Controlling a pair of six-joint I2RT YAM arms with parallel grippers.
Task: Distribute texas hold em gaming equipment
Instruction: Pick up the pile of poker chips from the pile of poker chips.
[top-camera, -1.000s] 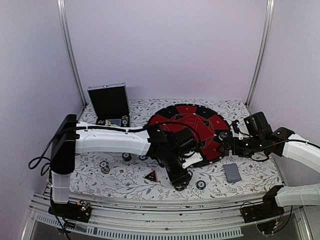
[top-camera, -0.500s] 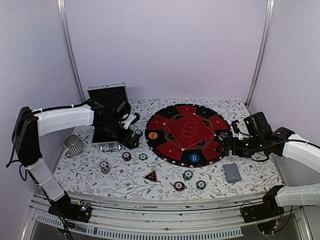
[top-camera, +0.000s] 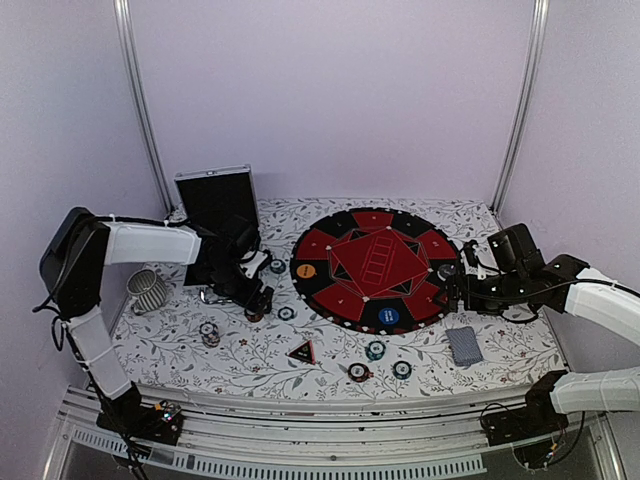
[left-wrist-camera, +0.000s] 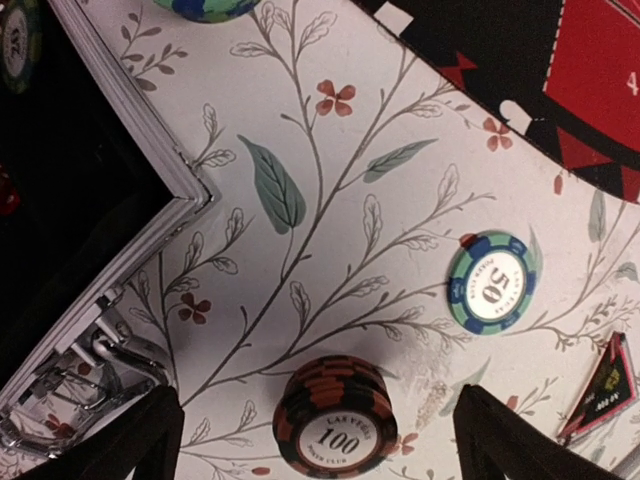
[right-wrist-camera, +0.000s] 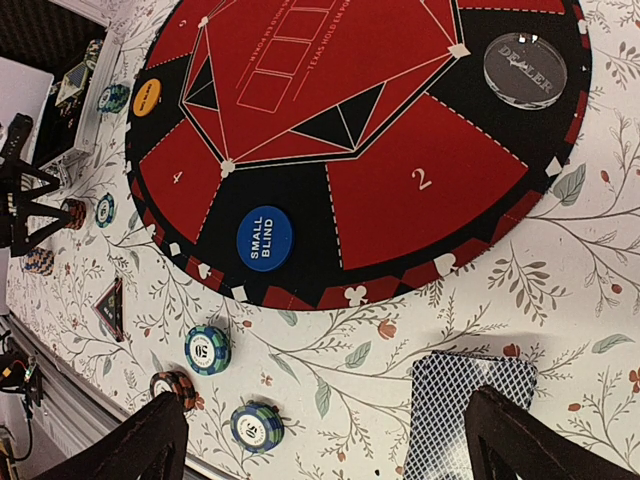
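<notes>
Spread left gripper (left-wrist-camera: 322, 448) flanks brown chips (left-wrist-camera: 331, 418), seemingly clear of case (left-wrist-camera: 140, 135).

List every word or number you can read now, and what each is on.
"DEALER": clear button
"SMALL BLIND": blue button
"2" and "4": mat
"50": teal chip
"LAS VEGAS" and "100": brown chip stack
Too small or blurred: orange button, triangle, print at the mat's centre.
</notes>
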